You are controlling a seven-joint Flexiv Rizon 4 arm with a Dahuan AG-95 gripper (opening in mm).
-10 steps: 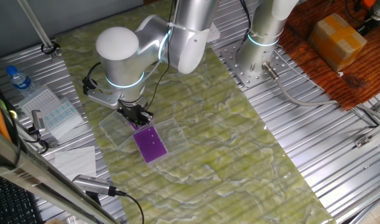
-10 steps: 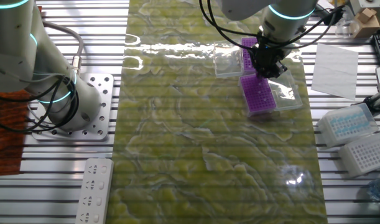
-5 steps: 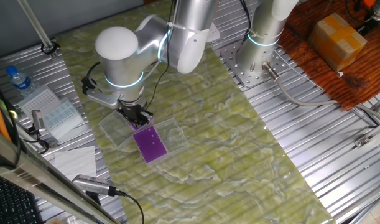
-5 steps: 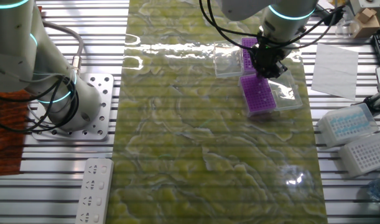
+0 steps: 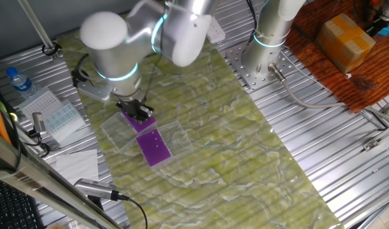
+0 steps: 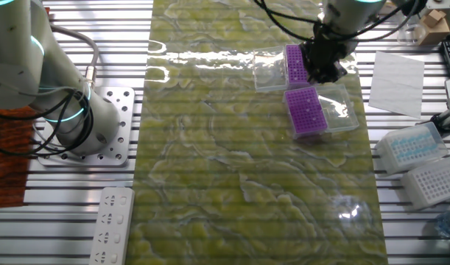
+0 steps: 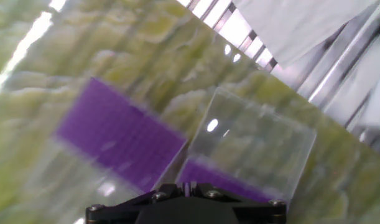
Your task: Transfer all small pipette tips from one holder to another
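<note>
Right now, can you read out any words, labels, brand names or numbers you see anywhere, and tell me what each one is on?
No text can be read in any view.
Water bottle: its label is too small to read.
Cardboard box: no legible print shows.
Purple tip holders: only a grid of holes, no markings.
Hand view: too blurred to show any lettering.

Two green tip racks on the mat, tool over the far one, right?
Not green: both racks are purple. The other fixed view shows one rack in the open and the second rack beside the tool, both in clear trays on the green-yellow mat. The tool is over the second one, as you said.
</note>
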